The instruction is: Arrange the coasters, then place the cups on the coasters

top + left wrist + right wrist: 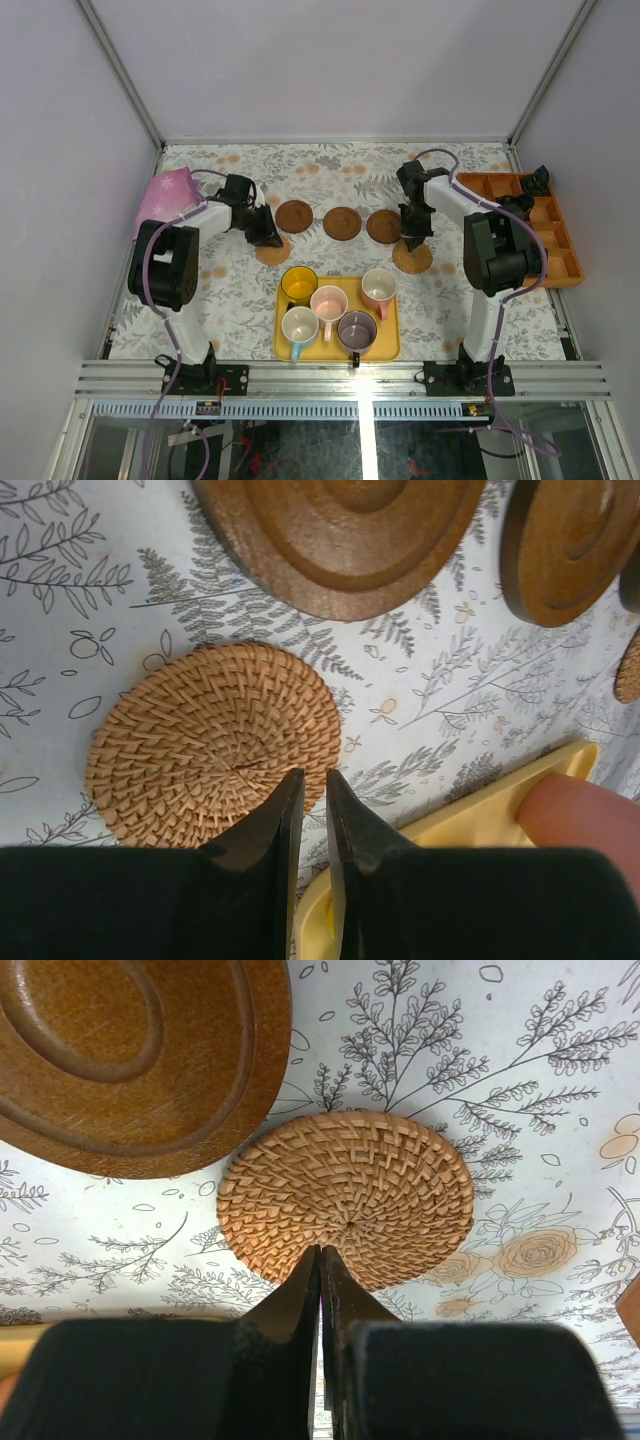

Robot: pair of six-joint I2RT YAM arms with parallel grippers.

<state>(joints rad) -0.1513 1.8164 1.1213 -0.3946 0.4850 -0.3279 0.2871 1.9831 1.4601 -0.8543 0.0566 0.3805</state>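
Observation:
Three dark wooden coasters [294, 216] [342, 223] [383, 226] lie in a row across the middle of the table. Two light woven coasters lie nearer, one on the left [272, 252] [205, 742] and one on the right [412, 260] [350, 1195]. My left gripper [268, 238] [312, 772] hovers over the left woven coaster's edge, its jaws a narrow slit apart with nothing between them. My right gripper [412, 243] [320, 1248] is shut and empty over the right woven coaster. The amber [299, 284], pale pink [329, 301], salmon [379, 287], purple [357, 328] and white [299, 324] cups stand in the yellow tray [390, 348].
An orange compartment tray [560, 250] sits at the right edge of the table. A pink cloth bag [165, 195] lies at the far left. The yellow tray's corner [470, 815] is close to my left fingers. Grey walls enclose the floral tablecloth.

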